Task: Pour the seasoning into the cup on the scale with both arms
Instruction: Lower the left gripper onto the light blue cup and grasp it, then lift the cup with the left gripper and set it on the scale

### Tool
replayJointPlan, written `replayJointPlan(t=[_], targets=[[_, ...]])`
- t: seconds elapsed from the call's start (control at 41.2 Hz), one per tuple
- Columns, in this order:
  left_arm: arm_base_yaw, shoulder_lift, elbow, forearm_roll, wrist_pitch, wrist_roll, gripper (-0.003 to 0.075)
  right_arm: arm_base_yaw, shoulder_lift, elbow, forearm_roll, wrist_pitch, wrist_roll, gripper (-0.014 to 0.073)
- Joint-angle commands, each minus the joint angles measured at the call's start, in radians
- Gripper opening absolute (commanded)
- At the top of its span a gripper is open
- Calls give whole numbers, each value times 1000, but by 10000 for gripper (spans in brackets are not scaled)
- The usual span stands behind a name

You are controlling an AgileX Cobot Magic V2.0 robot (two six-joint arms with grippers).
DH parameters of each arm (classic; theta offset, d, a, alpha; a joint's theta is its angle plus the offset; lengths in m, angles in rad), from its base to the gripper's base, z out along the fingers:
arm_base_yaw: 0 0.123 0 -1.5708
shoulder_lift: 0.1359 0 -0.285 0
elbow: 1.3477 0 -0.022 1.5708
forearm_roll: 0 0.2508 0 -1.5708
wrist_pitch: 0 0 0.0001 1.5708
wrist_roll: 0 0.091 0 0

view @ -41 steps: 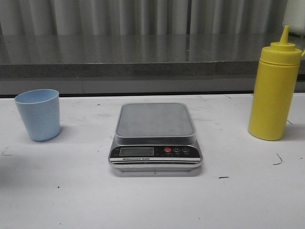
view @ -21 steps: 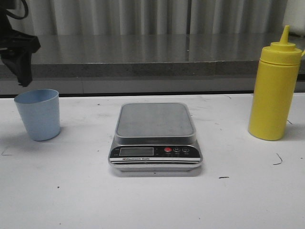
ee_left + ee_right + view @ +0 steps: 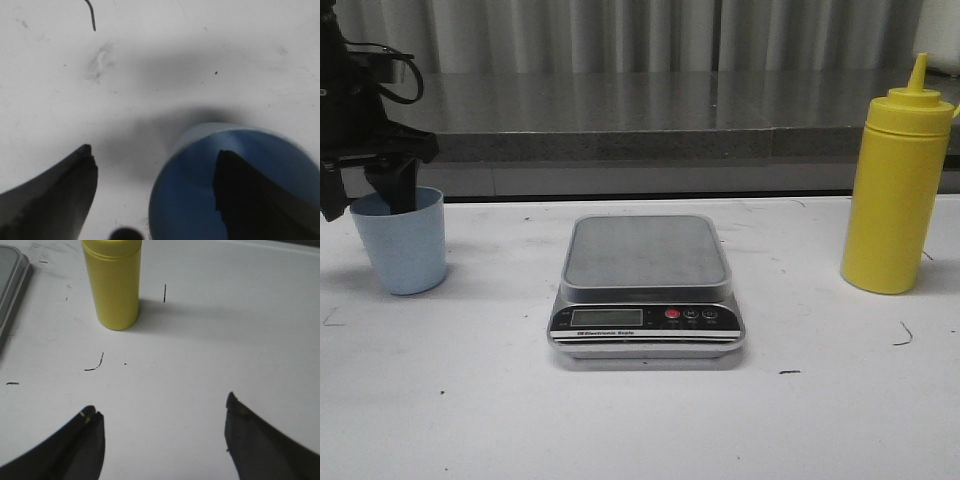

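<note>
The scale sits at the middle of the table, its platform toward the back and its display panel toward the front. The cup stands upright on the table well to the left of the scale. The left gripper is over the cup, with 1 finger reaching down inside the cup's mouth and the other finger outside its wall, over the table. The seasoning stands upright on the table well to the right of the scale. The right gripper hovers over the table near the seasoning, apart from it, with the scale's edge off to 1 side. Behind the table runs a raised counter.
</note>
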Motion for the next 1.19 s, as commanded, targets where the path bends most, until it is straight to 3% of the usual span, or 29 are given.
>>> replayJointPlan(t=[0.0,0.218,0.388,0.728,0.947,1.165], targets=[[3,-50,-30,-20,-23,0,395,-3,6,-32,-15,-53,-5,530],[3,-50,-30,-55,-21,0,127,-3,6,-32,-15,-53,-5,530],[3,-50,-30,-67,-18,0,-14,-3,6,-32,-15,-53,-5,530],[-53,-170,-30,-72,19,0,-20,-3,6,-32,-15,-53,-5,530],[-218,-278,-30,-84,10,0,-20,-3,6,-32,-15,-53,-5,530],[-383,-248,-30,-84,-70,-9,-20,-3,6,-32,-15,-53,-5,530]])
